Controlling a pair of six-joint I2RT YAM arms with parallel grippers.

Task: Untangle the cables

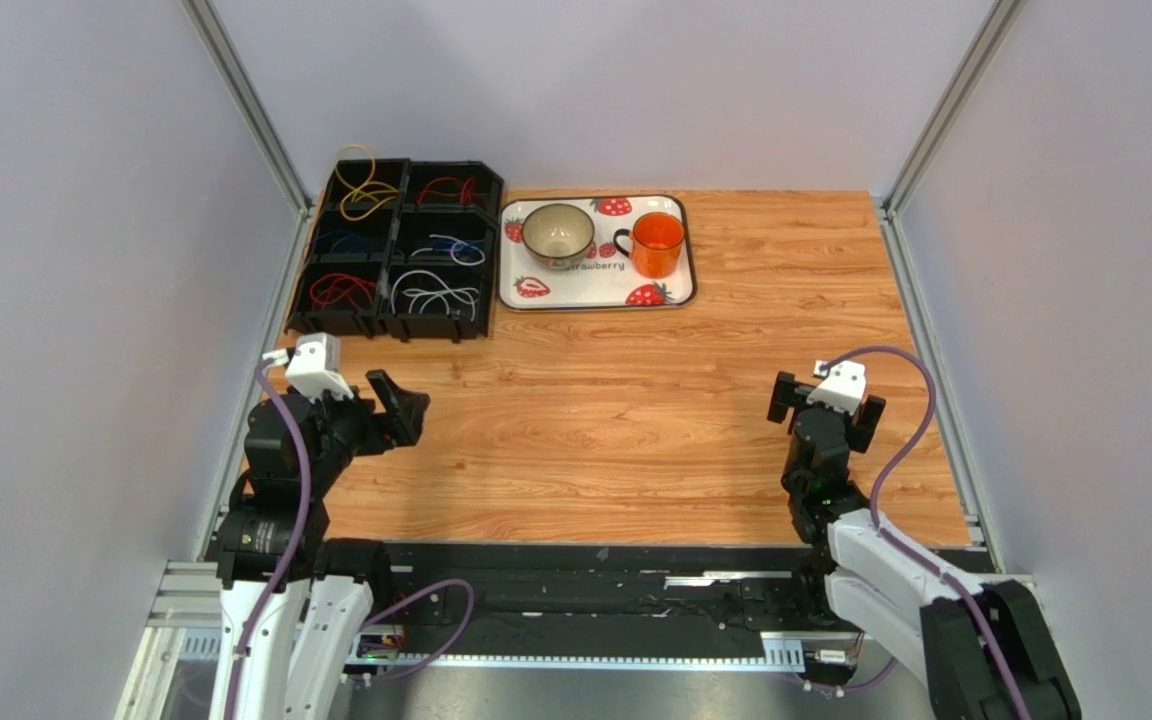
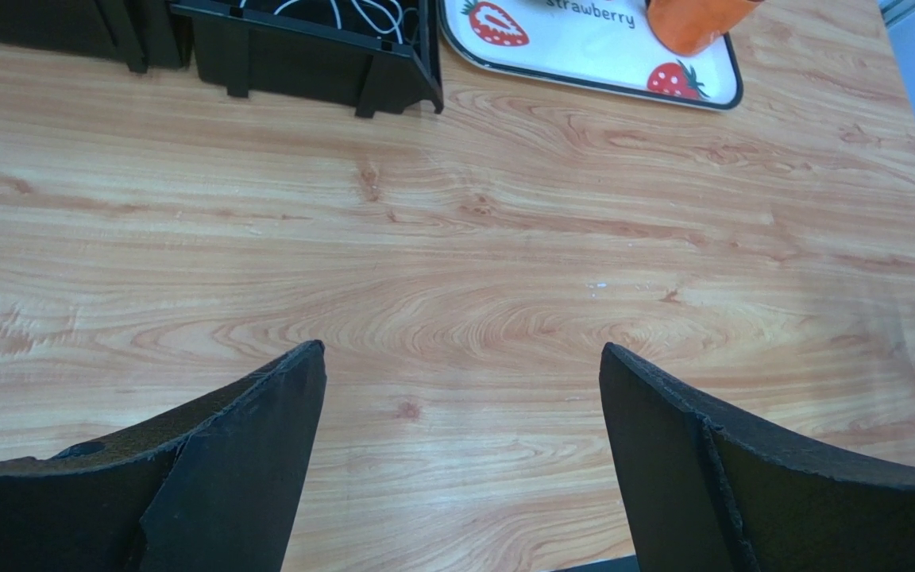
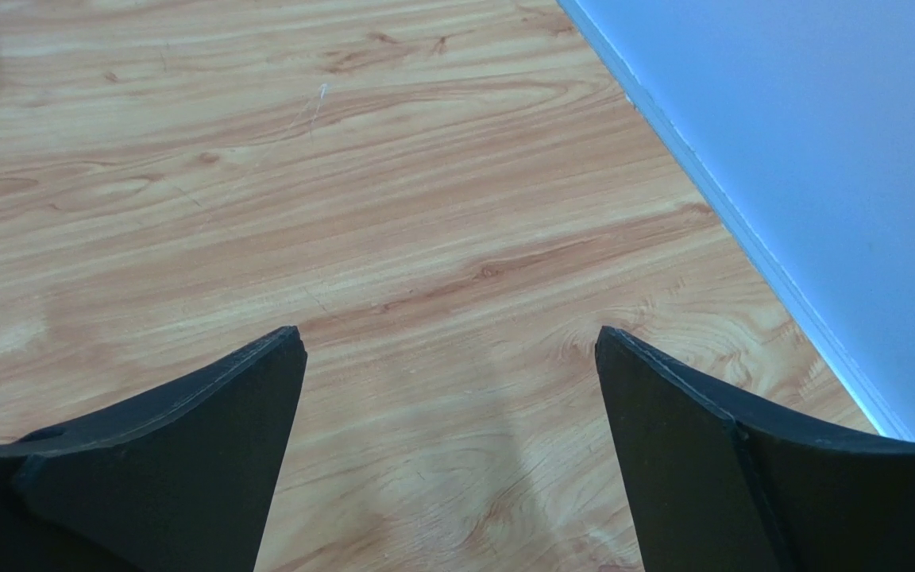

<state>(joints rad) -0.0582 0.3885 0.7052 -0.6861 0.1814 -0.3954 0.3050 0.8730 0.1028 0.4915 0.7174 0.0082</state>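
Top view: the cables (image 1: 432, 290) lay in a black bin (image 1: 381, 321) on the counter (image 1: 612, 405), beyond the left pincer (image 1: 372, 413), the nearer one. Left wrist view: its jaws stood apart, with the bin ahead-left. Right wrist view: the right pincer (image 3: 450, 340) gaped apart, with no cables in sight.

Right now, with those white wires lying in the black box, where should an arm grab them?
Probably from straight above, pinching one loop of the white cables near the middle of their compartment. The walls of the black organizer block a sideways approach, and the thin strands lie in loose loops. The left gripper, jaws open, is nearer.
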